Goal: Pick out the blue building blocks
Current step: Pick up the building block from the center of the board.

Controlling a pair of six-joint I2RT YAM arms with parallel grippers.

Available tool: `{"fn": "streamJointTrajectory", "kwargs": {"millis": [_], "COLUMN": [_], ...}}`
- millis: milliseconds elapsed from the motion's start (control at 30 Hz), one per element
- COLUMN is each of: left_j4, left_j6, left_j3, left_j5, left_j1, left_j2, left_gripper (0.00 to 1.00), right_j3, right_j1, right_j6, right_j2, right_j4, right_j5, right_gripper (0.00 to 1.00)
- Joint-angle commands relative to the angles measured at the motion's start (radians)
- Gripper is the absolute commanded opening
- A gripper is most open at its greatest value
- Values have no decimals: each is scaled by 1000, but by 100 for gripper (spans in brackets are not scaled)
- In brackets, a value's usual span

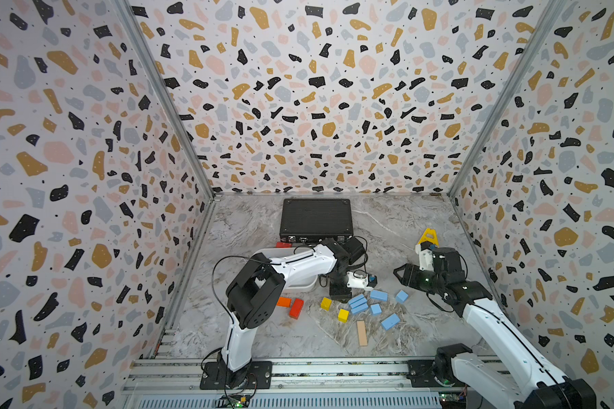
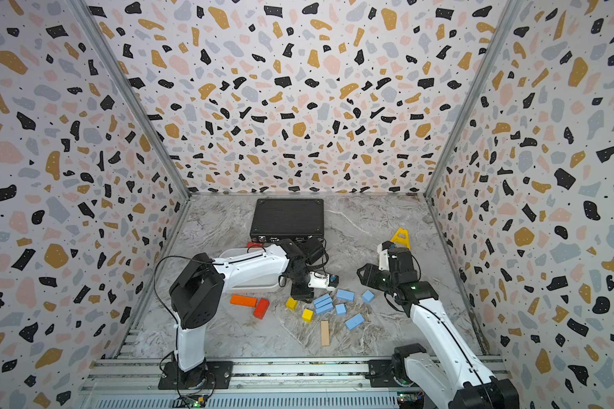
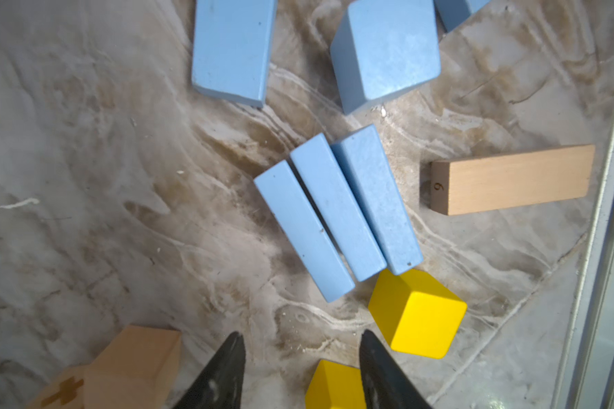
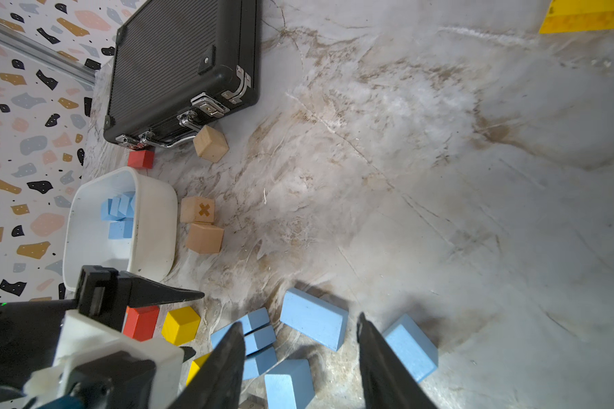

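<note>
Several blue building blocks lie loose on the marble table: three bars side by side (image 1: 358, 304) (image 3: 337, 212), a flat block (image 1: 379, 295) (image 4: 314, 324), two cubes (image 1: 401, 296) (image 1: 375, 309) and a bar (image 1: 390, 321). More blue blocks (image 4: 119, 214) lie in the white bin (image 4: 156, 212), which my left arm mostly hides in both top views. My left gripper (image 3: 301, 334) (image 1: 340, 296) hangs open and empty just left of the three bars, beside a yellow cube (image 3: 419, 311). My right gripper (image 4: 300, 320) (image 1: 399, 274) hovers open and empty above the blue blocks.
A black case (image 1: 316, 219) lies at the back, a yellow triangle (image 1: 428, 236) at the right. Orange (image 1: 283, 301) and red (image 1: 296, 308) blocks, two yellow cubes (image 1: 326, 303) (image 1: 343, 315), a tan plank (image 1: 362, 333) and tan cubes (image 4: 202, 226) surround the blue ones.
</note>
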Motion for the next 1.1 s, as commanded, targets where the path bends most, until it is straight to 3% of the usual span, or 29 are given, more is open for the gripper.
{"fn": "streamJointTrajectory", "kwargs": {"millis": [0, 467, 800, 1067], "left_j4": [17, 89, 100, 77], "left_j6": [-24, -118, -51, -60], "left_j3": [-22, -6, 81, 113], "left_j5": [-4, -14, -119, 3], "left_j1": [-13, -34, -31, -32], "left_j2": [19, 80, 119, 138], "left_gripper": [53, 53, 51, 50], "right_j3": [2, -6, -8, -10], "right_j1": [-3, -4, -4, -4], "right_j6": [-1, -1, -4, -3], "right_j2": [-17, -31, -56, -57], "right_j4": [-10, -14, -36, -34], "right_j5": [0, 5, 19, 18], "right_gripper": [54, 54, 54, 54]}}
